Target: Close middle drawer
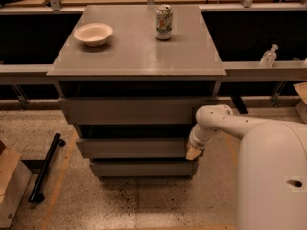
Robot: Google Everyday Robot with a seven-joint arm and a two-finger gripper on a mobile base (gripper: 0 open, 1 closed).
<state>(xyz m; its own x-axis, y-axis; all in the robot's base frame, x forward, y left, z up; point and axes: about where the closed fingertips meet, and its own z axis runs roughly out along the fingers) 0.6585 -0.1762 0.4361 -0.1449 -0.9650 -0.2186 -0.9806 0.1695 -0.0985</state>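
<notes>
The grey cabinet has three drawers. The middle drawer shows a plain flat grey front with a dark gap above it, and it stands out a little from the cabinet. My gripper is at the right end of that drawer front, touching or very close to it. My white arm reaches to it from the lower right. The top drawer has a taller front. The lowest drawer sits below.
A white bowl and a drink can stand on the cabinet top. A clear bottle stands on the ledge at right. A black bar and a cardboard box lie on the floor at left.
</notes>
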